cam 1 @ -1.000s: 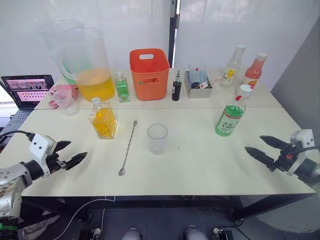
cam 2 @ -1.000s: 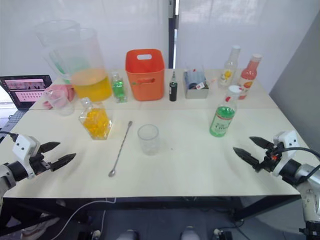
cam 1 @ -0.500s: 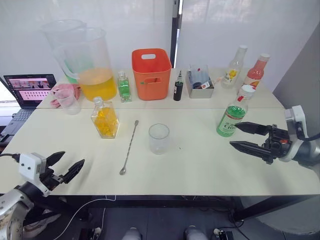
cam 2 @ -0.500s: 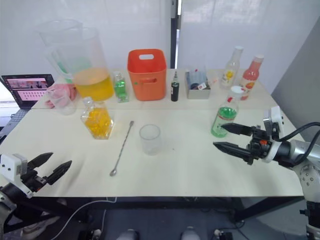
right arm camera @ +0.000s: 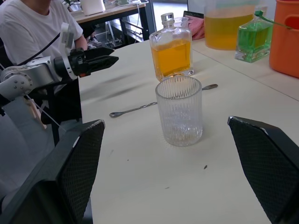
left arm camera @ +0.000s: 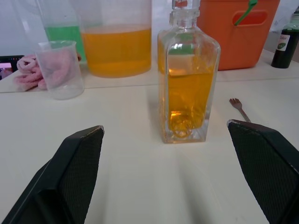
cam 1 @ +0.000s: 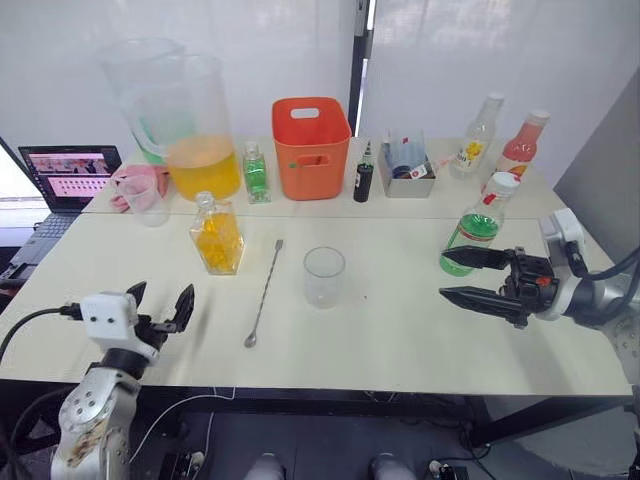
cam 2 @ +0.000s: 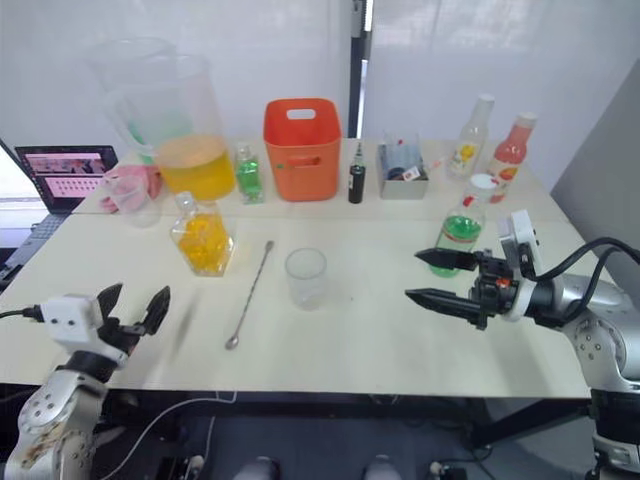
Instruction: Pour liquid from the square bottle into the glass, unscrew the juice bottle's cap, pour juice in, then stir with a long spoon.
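Step in hand: first pour not yet begun; the square bottle [cam 1: 217, 236] is judged to be the target, and nothing is held.
Square bottle: upright on the surface [cam 1: 400, 330], part full of amber liquid, stopper in place, left of the long spoon [cam 1: 264, 293].
Glass [cam 1: 323, 276]: empty and upright near the middle of the surface, just right of the long spoon.
Juice bottle [cam 1: 478, 225]: upright at the right side of the surface, the cap [cam 1: 501, 183] screwed on.
Long spoon: flat on the surface between the square bottle and the glass, bowl toward the near edge.
Left gripper [cam 1: 160, 304]: fingers spread wide, empty, at the near left edge; in the left wrist view it is aimed at the square bottle, well apart from it.
Right gripper [cam 1: 468, 276]: fingers spread wide, empty, tips well above the surface in front of the juice bottle, aimed toward the glass.
Next move: the left gripper is to be advanced until the bottle body stands between the fingers, then closed; the stopper is likely to need removal before tilting.
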Tool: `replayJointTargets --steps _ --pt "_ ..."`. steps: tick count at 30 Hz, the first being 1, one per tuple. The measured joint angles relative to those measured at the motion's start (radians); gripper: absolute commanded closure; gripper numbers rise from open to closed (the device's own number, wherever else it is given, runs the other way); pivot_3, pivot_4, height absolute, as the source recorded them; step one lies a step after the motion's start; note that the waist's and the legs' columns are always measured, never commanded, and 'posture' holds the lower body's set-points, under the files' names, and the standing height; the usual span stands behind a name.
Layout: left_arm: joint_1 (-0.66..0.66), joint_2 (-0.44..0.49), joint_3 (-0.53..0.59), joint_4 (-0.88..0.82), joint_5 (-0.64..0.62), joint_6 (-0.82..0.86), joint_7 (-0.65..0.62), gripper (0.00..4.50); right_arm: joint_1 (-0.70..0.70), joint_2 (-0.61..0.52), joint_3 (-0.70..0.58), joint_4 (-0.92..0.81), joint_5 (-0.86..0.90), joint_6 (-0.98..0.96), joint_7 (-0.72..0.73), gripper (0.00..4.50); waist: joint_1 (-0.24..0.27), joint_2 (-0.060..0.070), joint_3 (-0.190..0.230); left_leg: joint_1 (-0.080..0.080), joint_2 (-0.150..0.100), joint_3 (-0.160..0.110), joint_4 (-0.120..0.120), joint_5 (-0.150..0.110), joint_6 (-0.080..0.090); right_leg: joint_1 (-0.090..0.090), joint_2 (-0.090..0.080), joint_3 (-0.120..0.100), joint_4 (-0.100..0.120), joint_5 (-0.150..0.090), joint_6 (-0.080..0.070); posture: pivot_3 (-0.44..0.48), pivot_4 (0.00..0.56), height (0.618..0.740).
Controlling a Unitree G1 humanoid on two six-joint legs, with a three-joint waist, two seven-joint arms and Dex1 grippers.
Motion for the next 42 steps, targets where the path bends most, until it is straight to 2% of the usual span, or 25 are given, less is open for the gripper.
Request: replayJointTargets --steps 9,28,41,42 --pt "-0.181 -0.034 -0.114 0.179 0.076 -0.010 0.059 0.00 0.004 0.000 0.000 -0.037 -0.021 -0.039 -0.005 0.03 -0.003 0.000 0.000 -0.001 0.000 0.000 0.000 0.000 0.000 0.000 0.000 0.000 -0.001 0.000 0.000 0.000 0.150 0.740" --pt "-0.428 -0.031 -0.139 0.470 0.128 -0.135 0.076 0.00 0.039 0.000 -0.005 -0.037 -0.067 -0.104 -0.029 0.03 -0.002 0.000 0.000 -0.001 0.000 0.000 0.000 0.000 0.000 0.000 0.000 0.000 -0.001 0.000 0.001 0.000 0.150 0.740" --pt "-0.577 -0.007 -0.144 0.657 0.142 -0.137 0.075 0.00 0.048 0.000 -0.005 -0.039 -0.069 -0.104 -0.051 0.03 -0.004 0.000 0.000 -0.001 -0.001 0.000 0.000 0.000 0.000 0.000 0.000 0.000 -0.001 0.000 0.001 0.000 0.150 0.740" --pt "-0.579 -0.003 -0.144 0.667 0.142 -0.137 0.074 0.27 0.048 0.000 -0.005 -0.039 -0.069 -0.104 -0.051 0.01 -0.005 0.000 0.000 -0.001 -0.001 0.000 0.000 0.000 0.000 0.000 0.000 0.000 -0.001 0.000 0.001 0.000 0.150 0.740"
